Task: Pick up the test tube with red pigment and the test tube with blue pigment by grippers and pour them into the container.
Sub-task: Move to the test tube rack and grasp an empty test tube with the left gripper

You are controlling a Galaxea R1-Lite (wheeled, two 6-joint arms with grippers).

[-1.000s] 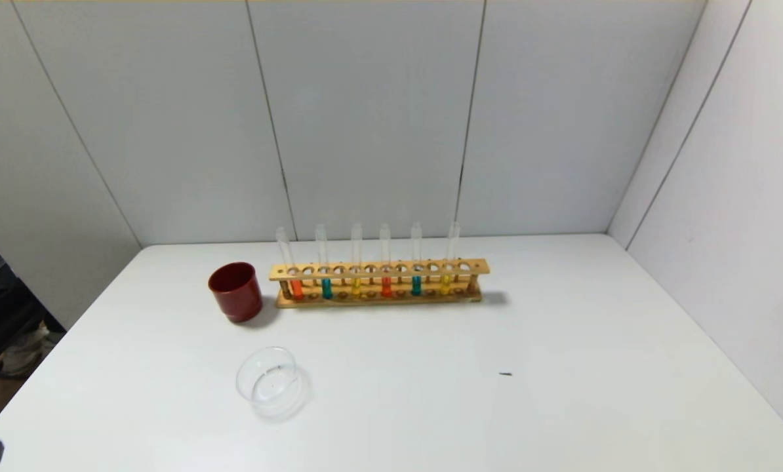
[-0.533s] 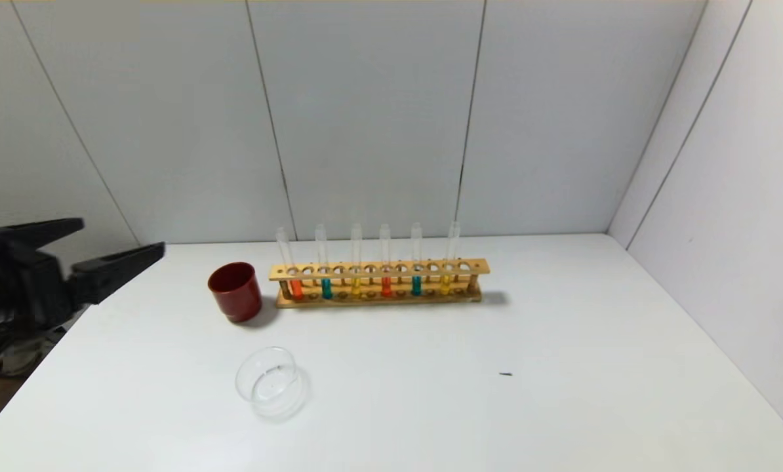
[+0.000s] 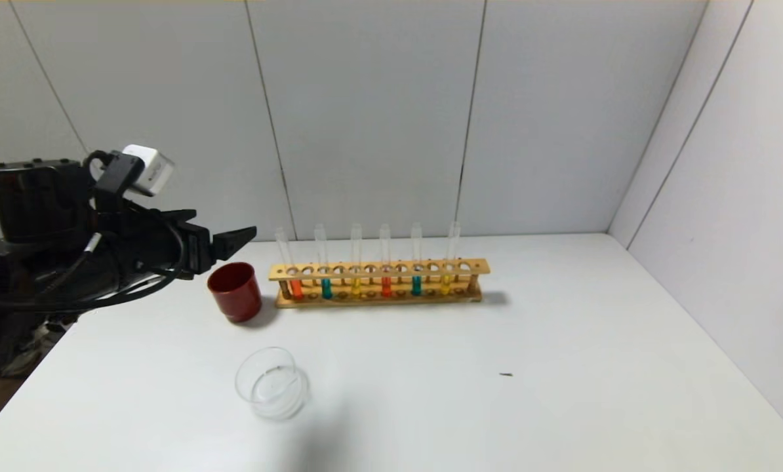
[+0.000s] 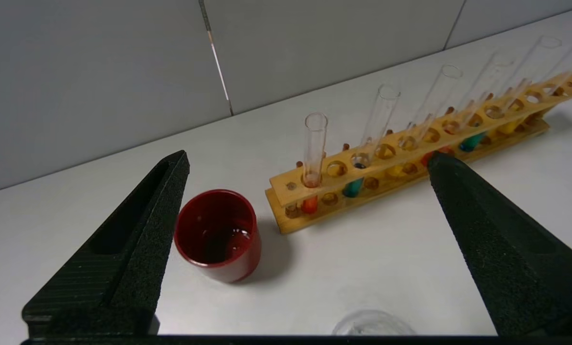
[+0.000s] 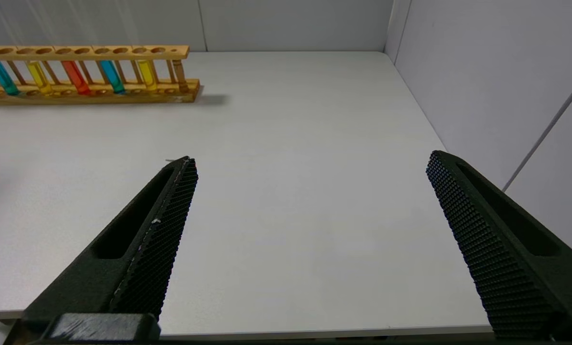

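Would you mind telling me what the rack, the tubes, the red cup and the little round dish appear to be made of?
The rack looks like pale varnished wood: visible grain, drilled holes. The tubes seem to be clear glass, possibly plastic, transparent with bright rims. The red cup is opaque and glossy with highlights inside, perhaps lacquer or plastic. The dish is clear, likely glass.

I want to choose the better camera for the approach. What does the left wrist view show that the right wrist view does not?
Only the left wrist view shows the open left tool, the red cup, the container rim and the red tube at the rack end. Only the right wrist view shows the open right tool, apart from everything. Both show the wooden rack on the table.
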